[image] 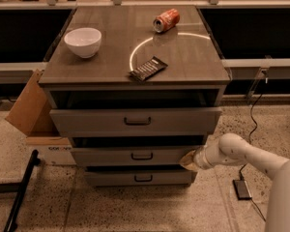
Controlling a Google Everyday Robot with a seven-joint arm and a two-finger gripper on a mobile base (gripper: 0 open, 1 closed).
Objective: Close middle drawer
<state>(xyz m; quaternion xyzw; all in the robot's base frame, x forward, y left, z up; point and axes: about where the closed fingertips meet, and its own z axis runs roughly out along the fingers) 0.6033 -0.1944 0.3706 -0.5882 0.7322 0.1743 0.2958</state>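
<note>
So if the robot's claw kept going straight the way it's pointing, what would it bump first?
The middle drawer: the claw sits at its front's right end, seemingly touching it.

Lab, speckled floor (135, 209), gripper (189, 160) at middle drawer (111, 156)

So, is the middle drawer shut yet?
Not fully: the middle drawer juts slightly ahead of the lowest drawer, with a dark gap above it. The gripper is at its right end.
</note>
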